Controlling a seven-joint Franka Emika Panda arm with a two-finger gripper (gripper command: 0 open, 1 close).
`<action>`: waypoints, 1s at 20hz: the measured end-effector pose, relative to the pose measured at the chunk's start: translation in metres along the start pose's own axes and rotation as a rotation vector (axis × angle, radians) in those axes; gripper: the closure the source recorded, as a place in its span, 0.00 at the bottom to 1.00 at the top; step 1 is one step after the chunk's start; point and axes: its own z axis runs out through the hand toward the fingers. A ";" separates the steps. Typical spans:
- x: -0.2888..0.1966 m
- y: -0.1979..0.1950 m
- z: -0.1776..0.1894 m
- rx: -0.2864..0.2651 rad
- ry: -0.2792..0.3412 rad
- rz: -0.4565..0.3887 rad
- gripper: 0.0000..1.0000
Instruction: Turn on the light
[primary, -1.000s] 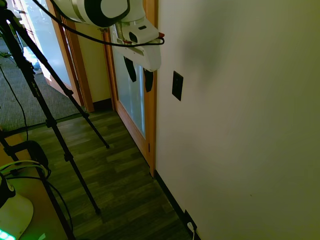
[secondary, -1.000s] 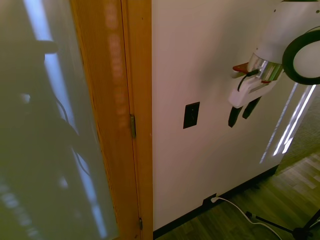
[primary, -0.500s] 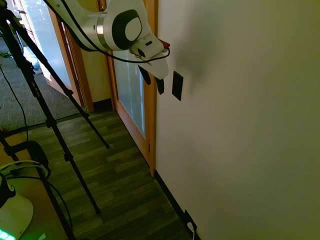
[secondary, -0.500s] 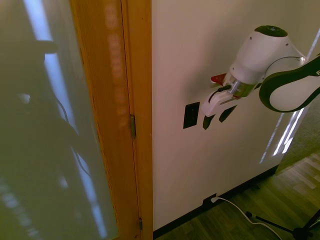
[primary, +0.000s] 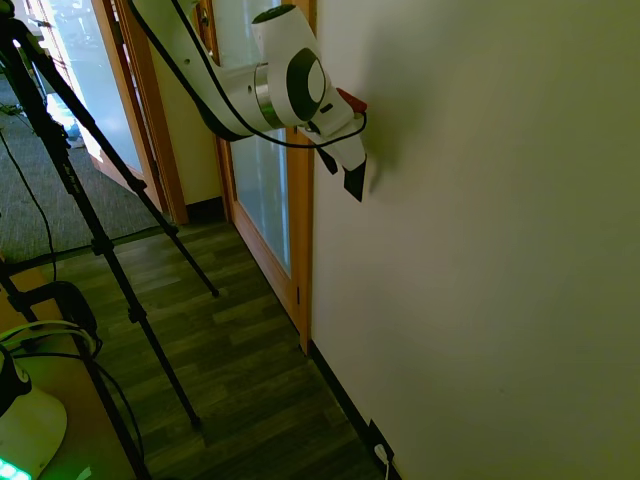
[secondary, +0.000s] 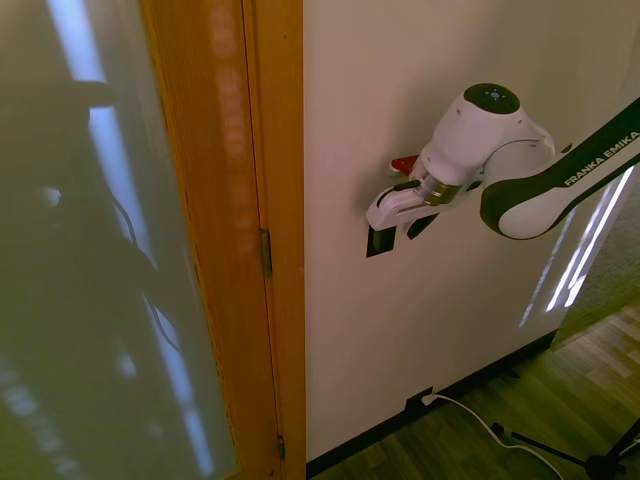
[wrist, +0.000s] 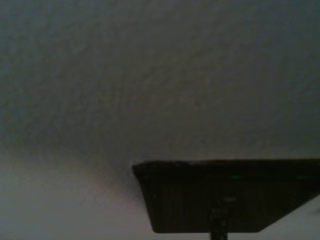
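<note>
No lamp shows in any view. The switch (secondary: 377, 245) is a small black upright plate on the white wall, just right of the wooden door frame. My gripper (secondary: 400, 232) is up against the wall over the plate's upper part, its two dark fingers apart and open, holding nothing. In the first exterior view the gripper (primary: 341, 172) covers the plate's upper part. The wrist view shows the switch (wrist: 230, 195) from very close, dark and blurred, with a small toggle at its middle.
A wooden door frame (secondary: 250, 230) with a frosted glass pane (primary: 262, 190) stands right beside the switch. Low on the wall a dark outlet plate (secondary: 415, 405) holds a white plug and cable. Dark wood floor (primary: 250, 360) lies below.
The arm has swung toward the wall and brought the gripper from open air onto the switch plate, whose upper part it now covers. The fingers stay apart.
</note>
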 end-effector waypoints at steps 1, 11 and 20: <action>0.000 -0.001 0.003 0.000 -0.001 0.001 0.00; 0.001 -0.004 0.010 0.007 -0.003 0.006 1.00; 0.001 -0.004 0.012 0.004 -0.005 0.009 1.00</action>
